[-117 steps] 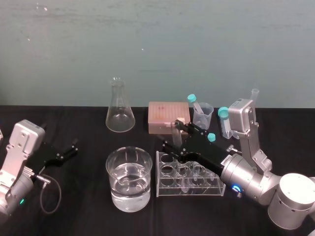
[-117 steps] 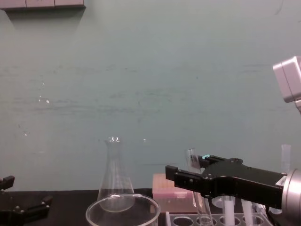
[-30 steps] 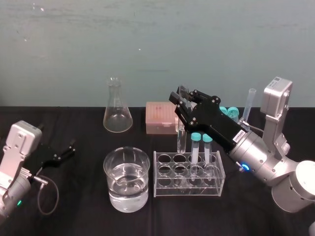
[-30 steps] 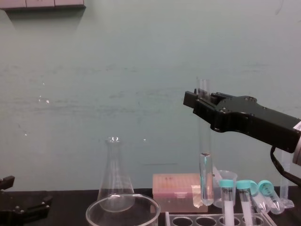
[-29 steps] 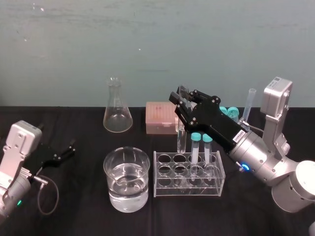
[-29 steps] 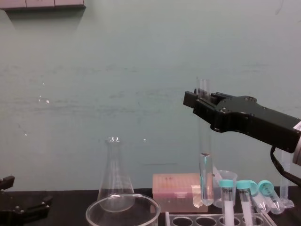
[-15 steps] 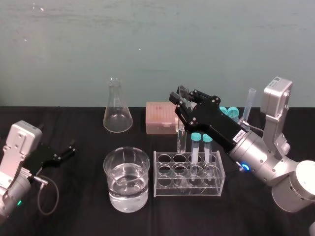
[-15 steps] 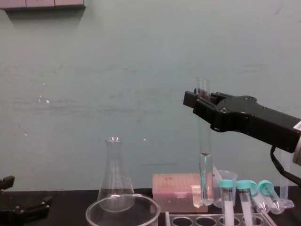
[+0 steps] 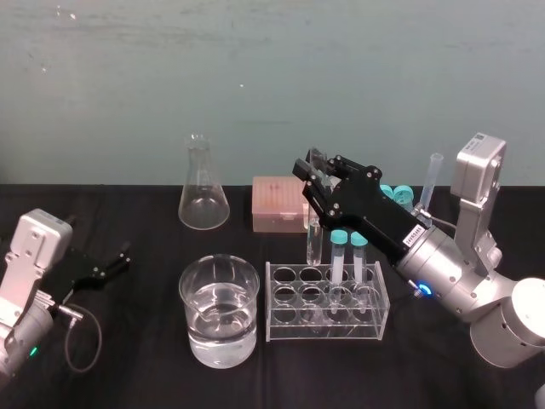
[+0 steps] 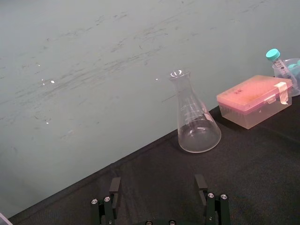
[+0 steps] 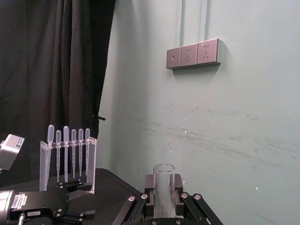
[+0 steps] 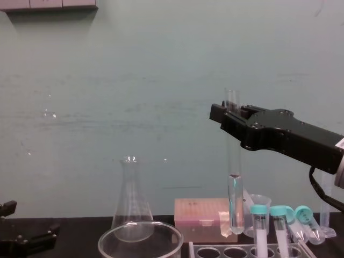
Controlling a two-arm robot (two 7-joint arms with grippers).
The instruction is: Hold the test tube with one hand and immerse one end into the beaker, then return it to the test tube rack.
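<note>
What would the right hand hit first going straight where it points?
Probably nothing: holding the test tube, the right hand points left above the flask, toward the wall. The left hand is parked at the table's left.

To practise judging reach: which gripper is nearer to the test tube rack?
Right. The right gripper holds the test tube over the test tube rack, at its rear left edge; the left gripper lies open on the table, left of the beaker.

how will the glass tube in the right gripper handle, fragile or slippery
The test tube looks like thin clear glass, so probably fragile and light. Smooth and round, it may slip in the right gripper, whose fingers clamp only near its rim. Held upright with a little liquid low down, it likely hangs steady.
</note>
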